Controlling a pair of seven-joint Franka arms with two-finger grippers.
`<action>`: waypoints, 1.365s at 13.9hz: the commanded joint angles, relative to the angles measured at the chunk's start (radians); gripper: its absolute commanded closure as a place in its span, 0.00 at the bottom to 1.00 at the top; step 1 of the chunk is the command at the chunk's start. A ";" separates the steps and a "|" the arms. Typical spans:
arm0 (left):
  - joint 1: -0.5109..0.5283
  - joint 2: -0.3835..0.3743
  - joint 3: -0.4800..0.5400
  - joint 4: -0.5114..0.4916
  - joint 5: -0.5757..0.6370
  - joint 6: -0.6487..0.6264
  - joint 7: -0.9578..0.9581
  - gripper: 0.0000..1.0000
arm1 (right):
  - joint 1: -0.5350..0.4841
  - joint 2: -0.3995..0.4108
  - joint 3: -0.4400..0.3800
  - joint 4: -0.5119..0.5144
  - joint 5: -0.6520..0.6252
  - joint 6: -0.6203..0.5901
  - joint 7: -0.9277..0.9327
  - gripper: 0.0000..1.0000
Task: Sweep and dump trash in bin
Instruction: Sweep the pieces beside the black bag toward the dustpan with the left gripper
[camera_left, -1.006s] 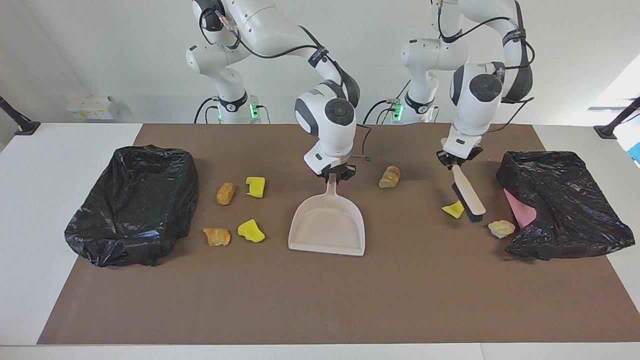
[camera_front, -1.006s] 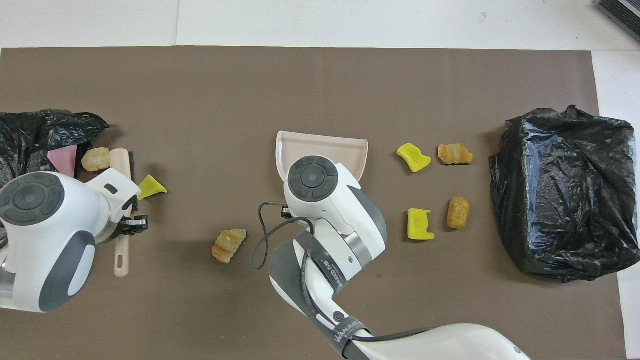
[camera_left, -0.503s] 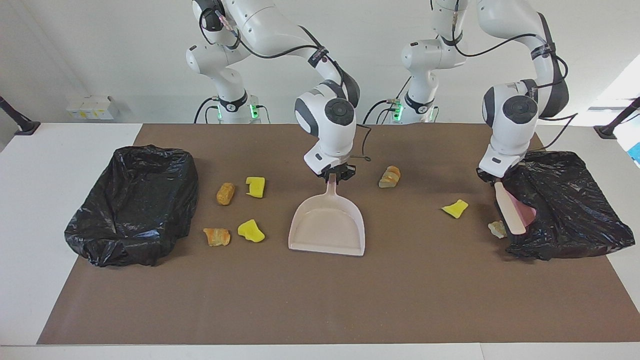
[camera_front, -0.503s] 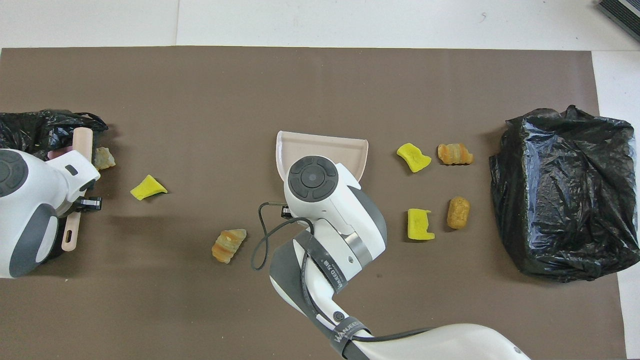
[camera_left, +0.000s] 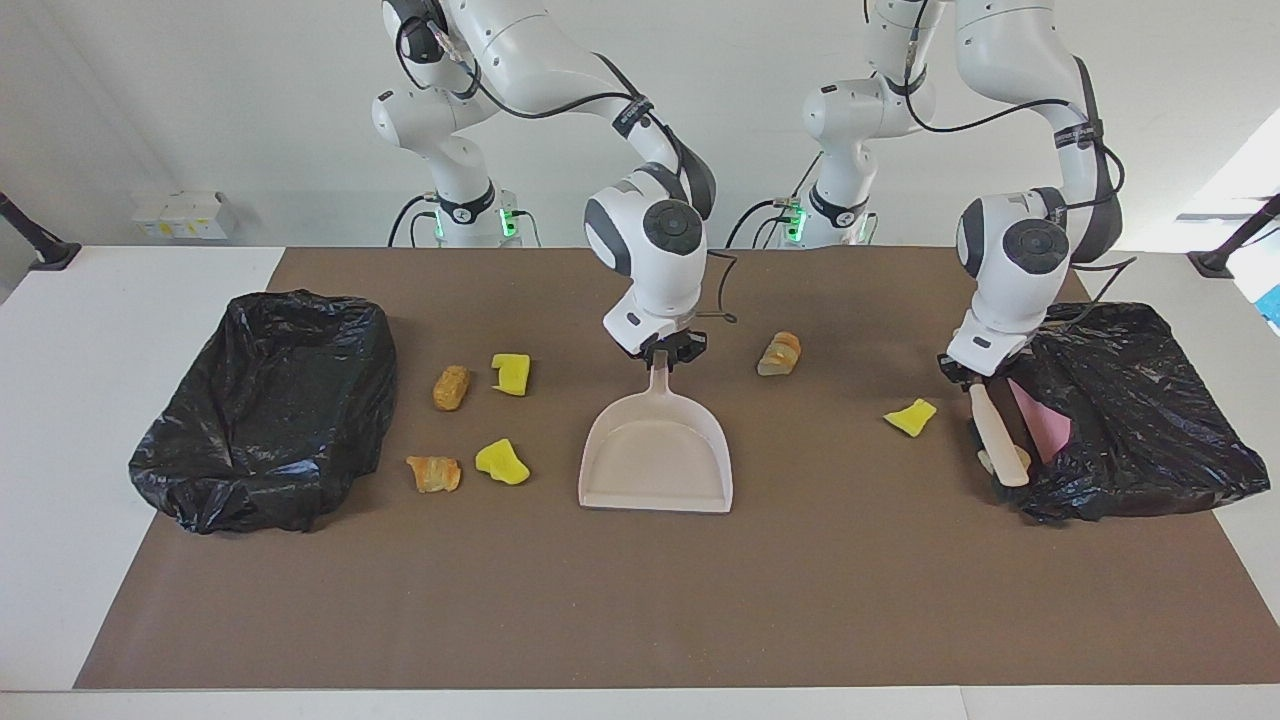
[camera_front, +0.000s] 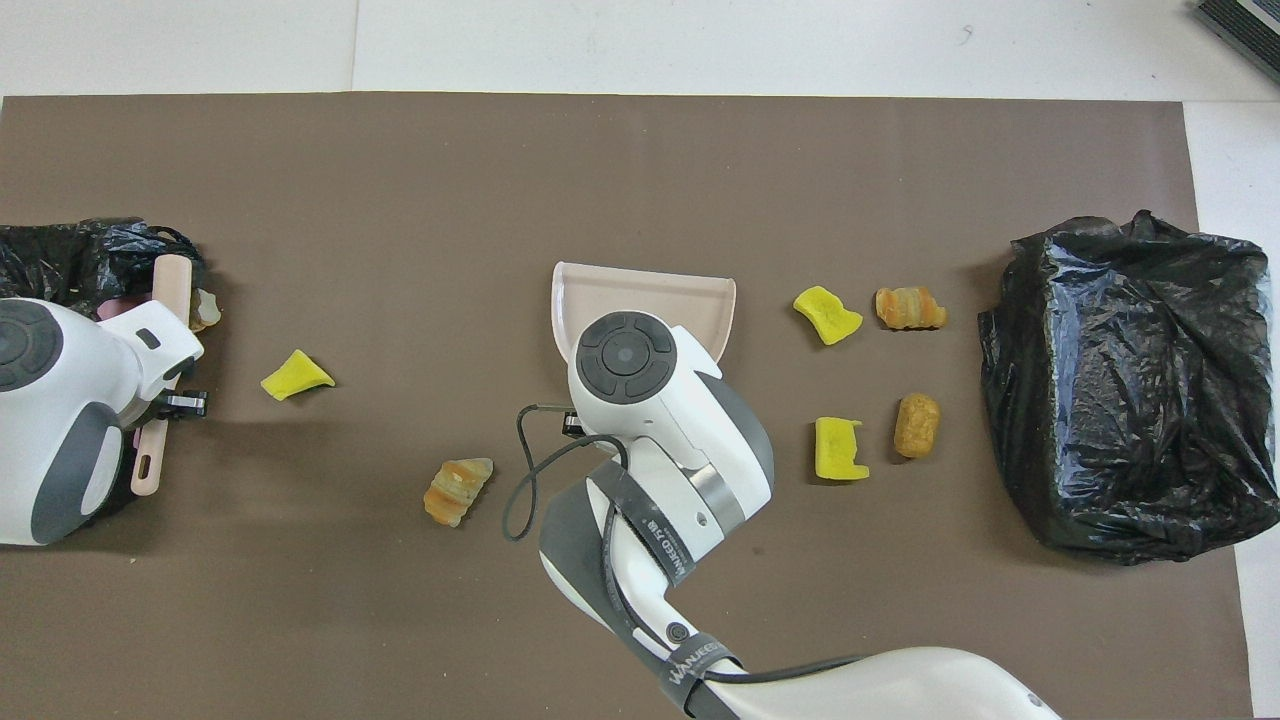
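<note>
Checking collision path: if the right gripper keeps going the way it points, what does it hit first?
Right gripper points down along the beige plastic dustpan it grips; past the handle, likely the dustpan's tray, then the brown mat.

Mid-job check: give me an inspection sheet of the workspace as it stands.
Surface: brown mat on a white table.
Job's things: dustpan flat mid-mat; brush at the bag-lined bin at the left arm's end; second bag-lined bin at the right arm's end. Six scraps lie clear: three yellow, three tan; a seventh is tucked against the brush.
Clutter: nothing seen.
Grippers: right gripper shut on the dustpan's handle; left gripper shut on the brush.
Cables: loop hanging off the right arm.
Surroundings: small boxes by the wall.
</note>
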 joint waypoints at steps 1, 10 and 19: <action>-0.106 -0.004 0.007 0.008 -0.068 -0.087 0.012 1.00 | -0.013 -0.021 0.004 -0.034 -0.037 0.020 -0.187 1.00; -0.147 -0.073 0.019 0.146 -0.227 -0.281 0.010 1.00 | -0.073 -0.018 0.004 -0.034 -0.208 -0.003 -0.887 1.00; 0.093 0.098 0.021 0.195 0.002 -0.039 0.151 1.00 | -0.119 -0.018 0.006 -0.037 -0.321 -0.065 -1.144 1.00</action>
